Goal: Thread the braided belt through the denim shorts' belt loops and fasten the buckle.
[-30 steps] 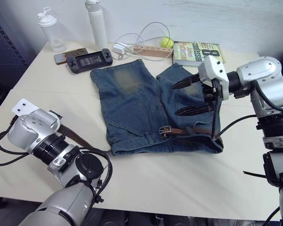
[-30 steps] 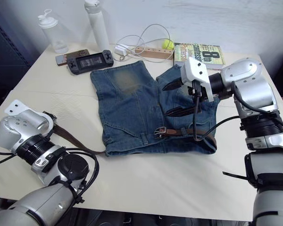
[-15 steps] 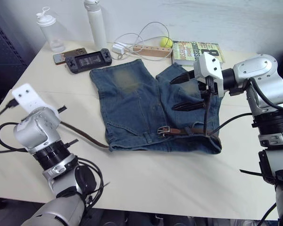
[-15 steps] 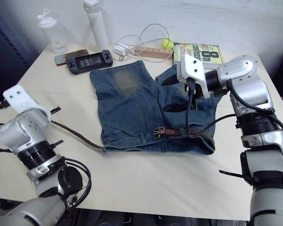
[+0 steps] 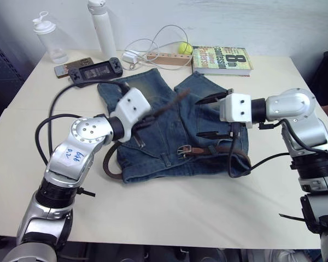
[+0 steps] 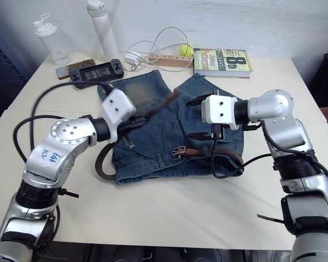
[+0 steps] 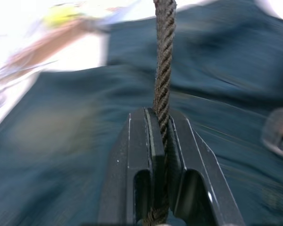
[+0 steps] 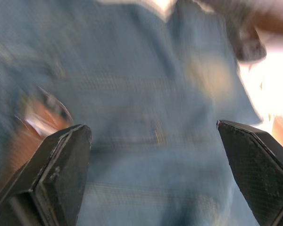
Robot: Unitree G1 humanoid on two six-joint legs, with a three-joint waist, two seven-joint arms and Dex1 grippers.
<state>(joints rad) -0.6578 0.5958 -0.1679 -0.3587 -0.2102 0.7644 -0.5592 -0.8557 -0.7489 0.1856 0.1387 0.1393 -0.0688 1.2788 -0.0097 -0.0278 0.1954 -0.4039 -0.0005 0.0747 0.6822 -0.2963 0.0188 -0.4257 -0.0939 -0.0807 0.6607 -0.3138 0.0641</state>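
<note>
The denim shorts [image 5: 169, 131] are lying flat at the centre of the worktop [image 5: 208, 218], waistband toward 6 o'clock. The braided belt [image 5: 169, 105] is already running along the right half of the waistband, with the buckle [image 5: 187, 150] sitting near the fly; its free length is looping off the shorts' 9 o'clock edge and rising over the left leg.

The left gripper [image 7: 158, 117] is pinching that free length, its fingers pressed onto the braid. The right gripper [image 5: 212, 115] is hanging over the right leg with fingers spread wide, holding nothing.

To do this step well, the left arm should probably be keeping the strap flat and untwisted while steering the tip toward the buckle, leaving enough slack in the loop at 9 o'clock so the shorts are not dragging. The right fingers would do best staying open to take the belt's tip from the left gripper.

The left wrist view is showing the braid seated squarely between the fingers, which the head views are blurring. The head views are showing only part of the belt's path, and the belt loops are too small to tell apart.
</note>
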